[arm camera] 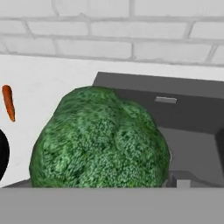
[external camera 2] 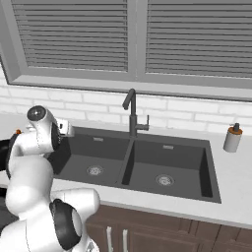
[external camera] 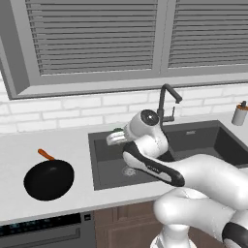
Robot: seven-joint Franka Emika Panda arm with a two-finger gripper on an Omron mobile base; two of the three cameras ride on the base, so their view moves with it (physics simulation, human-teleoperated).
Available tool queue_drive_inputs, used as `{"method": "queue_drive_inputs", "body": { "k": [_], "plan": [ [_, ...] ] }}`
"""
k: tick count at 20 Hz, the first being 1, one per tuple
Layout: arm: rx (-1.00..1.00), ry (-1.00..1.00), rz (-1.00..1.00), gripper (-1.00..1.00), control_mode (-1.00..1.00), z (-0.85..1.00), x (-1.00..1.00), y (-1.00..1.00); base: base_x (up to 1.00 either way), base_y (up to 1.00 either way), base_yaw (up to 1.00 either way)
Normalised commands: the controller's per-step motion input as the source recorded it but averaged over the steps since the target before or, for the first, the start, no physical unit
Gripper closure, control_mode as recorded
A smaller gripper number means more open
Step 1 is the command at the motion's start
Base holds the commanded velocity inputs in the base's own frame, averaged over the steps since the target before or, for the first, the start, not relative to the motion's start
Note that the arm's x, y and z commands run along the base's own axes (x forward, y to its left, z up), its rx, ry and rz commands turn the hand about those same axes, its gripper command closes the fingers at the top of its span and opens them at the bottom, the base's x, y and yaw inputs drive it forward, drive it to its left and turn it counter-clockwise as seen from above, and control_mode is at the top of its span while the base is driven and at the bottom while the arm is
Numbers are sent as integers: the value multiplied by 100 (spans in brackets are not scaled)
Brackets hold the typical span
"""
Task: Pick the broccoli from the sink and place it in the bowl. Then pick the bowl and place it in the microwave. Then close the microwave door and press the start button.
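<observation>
- White brick wall and slatted grey blinds back your white table [external camera: 58, 140], which carries the dark grey matte double-basin sink [external camera 2: 147, 170] with its black gooseneck faucet [external camera 2: 132, 110].
- Your target, the small bright green broccoli floret [arm camera: 100, 140] with its bumpy crown, is held in your gripper above the sink's left end, right in front of the hand camera.
- Expect it to be light and fairly firm, with a rough crown that should not slip; I would keep my grip across the widest part of the crown, not too hard.
- Your gripper [external camera: 116, 137] hangs over that corner, jaws closed around the broccoli.
- Beside the sink rests a black bowl with an orange carrot behind it; a white soap dispenser [external camera 2: 232, 138] stands at the far end.
- No brand, label or writing can be read.
</observation>
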Motion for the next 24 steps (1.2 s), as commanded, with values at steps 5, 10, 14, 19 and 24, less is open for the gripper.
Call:
{"method": "queue_drive_inputs", "body": {
  "k": [5,10,14,19,24],
  "plan": [
    [0,9,6,100,-100,15,-83,75,0,0,0],
    [0,11,7,100,-100,6,-59,79,0,0,0],
    [0,15,5,100,-100,0,-4,71,0,0,0],
    [0,23,5,100,-100,0,16,62,0,0,0],
    [-6,17,1,100,-100,0,11,79,0,0,0]
  ]
}}
